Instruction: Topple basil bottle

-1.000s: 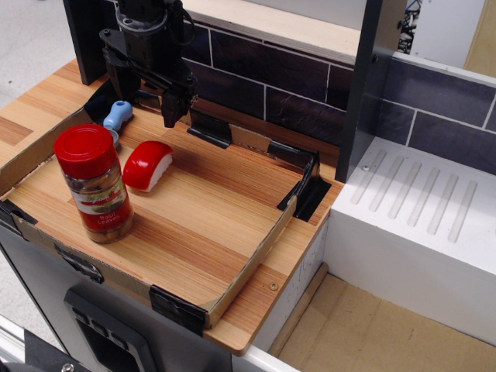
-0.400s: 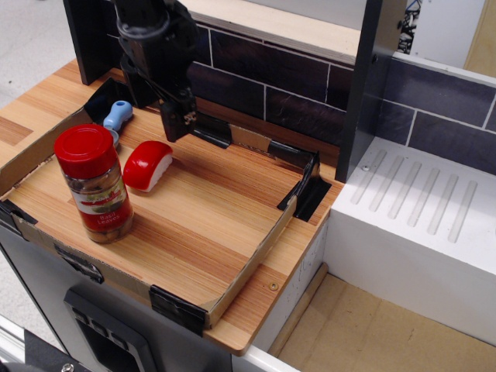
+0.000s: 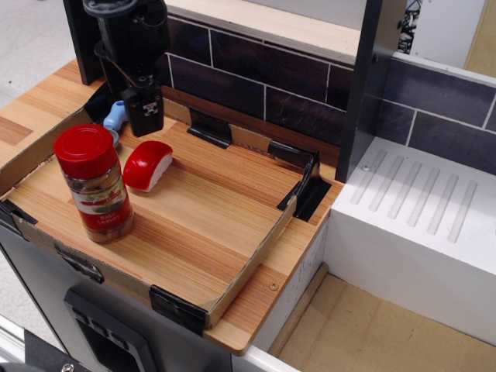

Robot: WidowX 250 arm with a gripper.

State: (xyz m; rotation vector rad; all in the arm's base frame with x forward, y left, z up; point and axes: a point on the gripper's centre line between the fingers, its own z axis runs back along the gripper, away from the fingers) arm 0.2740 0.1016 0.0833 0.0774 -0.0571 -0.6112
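Observation:
The basil bottle stands upright at the front left of the wooden tray. It is a clear jar with a wide red lid, a red-and-white label and brownish contents. My gripper hangs at the tray's back left corner, behind and above the bottle and apart from it. Its dark fingers point down with no gap showing between them, and nothing is held.
A red-and-white sushi-like piece lies just right of the bottle, below the gripper. A blue-handled item lies behind the bottle by the gripper. A dark tiled wall, a dark post and a white ridged drainer are to the right.
The gripper has moved left and slightly forward, from above the tray's back edge to the back left corner, and has turned. The bottle and the sushi piece have not moved.

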